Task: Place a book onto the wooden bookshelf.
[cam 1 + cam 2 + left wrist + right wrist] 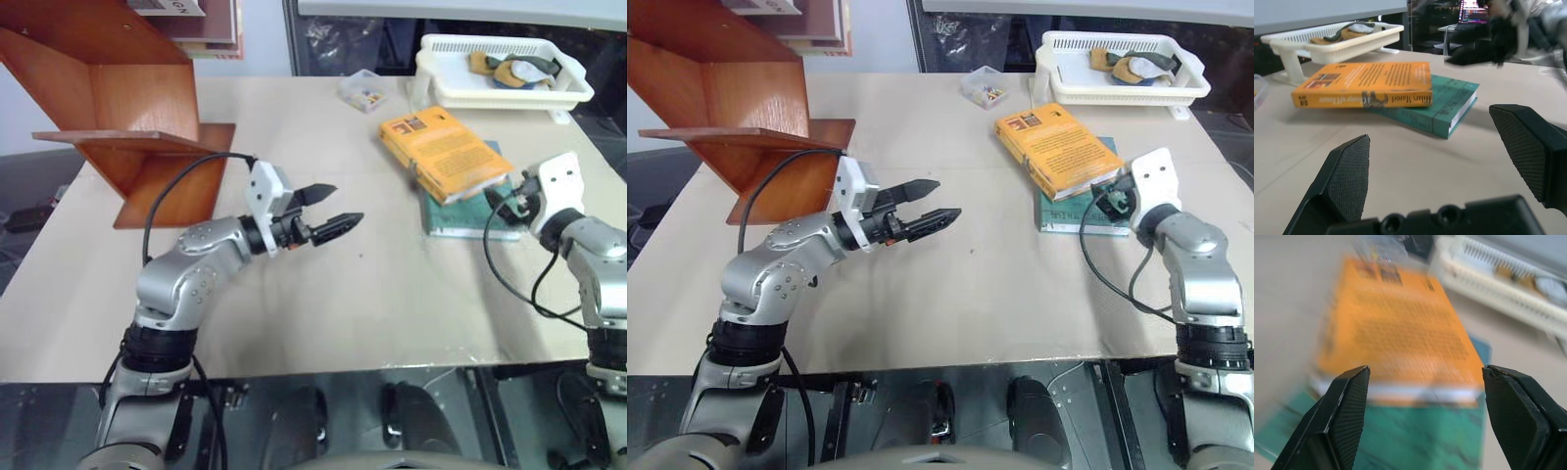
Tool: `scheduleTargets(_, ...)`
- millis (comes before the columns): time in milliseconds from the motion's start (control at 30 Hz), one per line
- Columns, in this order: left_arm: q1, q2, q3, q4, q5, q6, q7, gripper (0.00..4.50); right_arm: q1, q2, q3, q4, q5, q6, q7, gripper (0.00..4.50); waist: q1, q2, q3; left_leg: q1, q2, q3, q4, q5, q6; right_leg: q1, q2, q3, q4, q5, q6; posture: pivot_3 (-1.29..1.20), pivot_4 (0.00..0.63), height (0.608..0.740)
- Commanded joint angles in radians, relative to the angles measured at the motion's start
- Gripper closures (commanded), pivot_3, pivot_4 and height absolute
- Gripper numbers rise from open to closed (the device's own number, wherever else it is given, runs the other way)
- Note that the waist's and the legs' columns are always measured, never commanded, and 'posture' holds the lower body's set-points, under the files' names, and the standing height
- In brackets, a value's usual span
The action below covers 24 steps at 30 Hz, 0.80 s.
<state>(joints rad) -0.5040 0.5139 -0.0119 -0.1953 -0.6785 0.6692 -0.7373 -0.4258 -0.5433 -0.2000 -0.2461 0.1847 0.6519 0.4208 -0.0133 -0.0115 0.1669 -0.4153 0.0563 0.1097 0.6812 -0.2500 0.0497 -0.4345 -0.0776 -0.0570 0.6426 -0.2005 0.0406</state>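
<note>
left gripper [326,208] spread, empty, mid-tabletop | right gripper [1422,382] spread, empty, at orange book [443,152] | book atop teal book [1447,105], right edge | white basket [500,70] far-right corner | wooden bookshelf [127,108] far-left corner

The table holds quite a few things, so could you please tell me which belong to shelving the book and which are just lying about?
Part of the job:
- orange book, lying on the teal book
- wooden bookshelf
- left gripper, jaws open
- right gripper, jaws open before the orange book

Lying about:
- teal book
- white basket
- small clear box
</note>
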Motion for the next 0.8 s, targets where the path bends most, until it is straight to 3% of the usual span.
scheduleTargets(33, -0.03, 0.004, 0.011, -0.001, 0.014, -0.021, -0.026, 0.0, -0.008, 0.059, -0.038, -0.167, 0.073, 0.202, -0.079, 0.74, 0.002, 0.0, 0.0, 0.0, 0.0, 0.0, 0.0, 0.0, 0.0, 0.0, 0.0, 0.0, 0.0, 0.0, 0.0, 0.0, 0.15, 0.74)
scheduleTargets(133, -0.021, 0.003, 0.019, -0.018, 0.014, -0.016, -0.029, 0.0, -0.009, 0.151, -0.076, -0.241, 0.15, 0.352, -0.133, 0.74, 0.003, 0.0, 0.0, -0.001, -0.001, 0.0, 0.0, 0.0, 0.0, 0.0, -0.001, 0.0, -0.001, 0.002, -0.003, 0.0, 0.15, 0.74)
scheduleTargets(267, -0.004, 0.007, 0.022, -0.04, 0.016, -0.016, -0.031, 0.0, 0.017, 0.209, -0.063, -0.278, 0.157, 0.409, -0.189, 0.74, 0.004, 0.0, 0.0, -0.002, -0.001, -0.001, 0.0, -0.001, 0.001, 0.0, -0.001, -0.001, -0.001, 0.002, -0.003, 0.0, 0.15, 0.74)
scheduleTargets(467, 0.029, 0.019, 0.04, -0.09, 0.006, -0.008, -0.027, 0.0, 0.029, 0.28, -0.028, -0.204, 0.121, 0.349, -0.264, 0.74, -0.002, 0.0, 0.0, -0.002, -0.001, -0.001, 0.0, -0.001, 0.002, -0.001, -0.001, -0.001, -0.001, 0.002, -0.003, 0.0, 0.15, 0.74)
scheduleTargets(533, 0.052, 0.039, 0.049, -0.131, -0.021, -0.013, -0.072, 0.0, 0.022, 0.288, -0.008, -0.149, 0.105, 0.303, -0.265, 1.28, -0.004, 0.0, 0.0, -0.002, -0.001, -0.001, 0.0, -0.001, 0.002, -0.001, 0.0, 0.0, -0.001, 0.001, -0.002, 0.0, 0.15, 0.74)
scheduleTargets(800, 0.08, 0.076, 0.062, -0.161, -0.026, -0.027, -0.121, 0.0, -0.009, 0.294, 0.035, -0.042, 0.087, 0.208, -0.255, 1.28, -0.001, 0.0, 0.0, -0.003, -0.001, 0.0, 0.0, -0.001, 0.002, -0.002, -0.001, 0.0, -0.001, 0.0, -0.001, 0.0, 0.15, 0.74)
